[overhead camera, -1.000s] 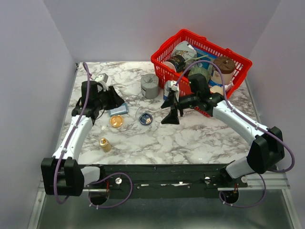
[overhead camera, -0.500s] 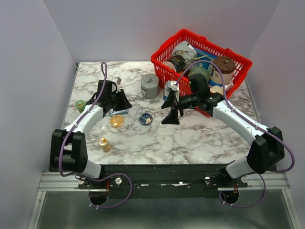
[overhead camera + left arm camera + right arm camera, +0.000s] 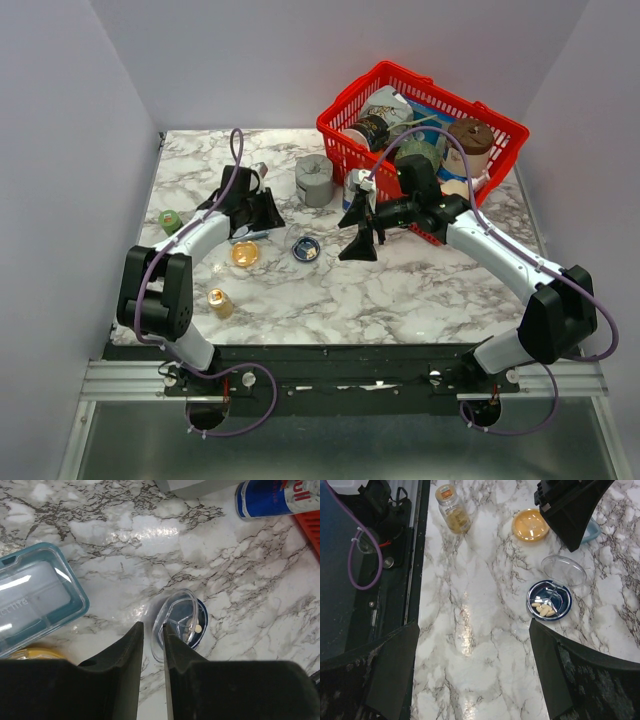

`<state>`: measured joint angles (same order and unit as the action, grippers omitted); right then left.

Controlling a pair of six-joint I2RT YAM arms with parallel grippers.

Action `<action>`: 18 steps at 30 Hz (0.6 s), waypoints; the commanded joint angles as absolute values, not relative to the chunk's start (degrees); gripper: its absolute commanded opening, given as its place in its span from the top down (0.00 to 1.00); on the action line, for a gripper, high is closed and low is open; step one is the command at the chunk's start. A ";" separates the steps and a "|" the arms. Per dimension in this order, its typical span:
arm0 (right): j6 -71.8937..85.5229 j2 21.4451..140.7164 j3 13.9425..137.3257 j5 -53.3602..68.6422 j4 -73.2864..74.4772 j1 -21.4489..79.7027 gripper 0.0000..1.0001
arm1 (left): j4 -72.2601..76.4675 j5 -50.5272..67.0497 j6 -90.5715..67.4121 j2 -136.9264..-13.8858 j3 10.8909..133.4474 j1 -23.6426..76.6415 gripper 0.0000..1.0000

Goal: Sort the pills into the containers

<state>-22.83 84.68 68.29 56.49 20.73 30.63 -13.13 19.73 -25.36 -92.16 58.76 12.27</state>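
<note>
The dark blue container (image 3: 549, 600) holds several pale oblong pills (image 3: 543, 609), and a clear lid (image 3: 563, 570) leans against its far rim. The orange container (image 3: 244, 254) sits left of the blue container (image 3: 306, 249). My left gripper (image 3: 268, 214) hovers behind and between them. In the left wrist view the left gripper (image 3: 153, 627) has its fingers nearly together with nothing between them, just left of the clear lid (image 3: 172, 625), and one small round pill (image 3: 198, 629) lies in the blue container. My right gripper (image 3: 358, 238) hangs open right of the blue container, and its wrist view shows the right gripper (image 3: 475, 670) wide over bare marble.
A clear box with a teal rim (image 3: 35, 600) lies left of the left gripper. A small amber bottle (image 3: 220, 302) stands near the front left and a green object (image 3: 170, 220) at the left edge. A grey notched block (image 3: 315, 180), a can (image 3: 280, 497) and the red basket (image 3: 505, 125) fill the back.
My left arm has swung right from the table's left side towards the containers, and its jaws have closed. The green object now shows. The right arm has not moved.
</note>
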 commanded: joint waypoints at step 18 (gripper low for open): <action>-16.71 92.45 69.52 49.67 18.81 30.32 0.06 | -11.87 18.20 -25.75 -92.37 59.59 16.26 0.71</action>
<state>-20.82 89.19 68.36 54.61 20.62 30.63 -12.88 19.70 -25.36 -92.16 59.16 15.66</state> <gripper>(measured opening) 0.968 0.290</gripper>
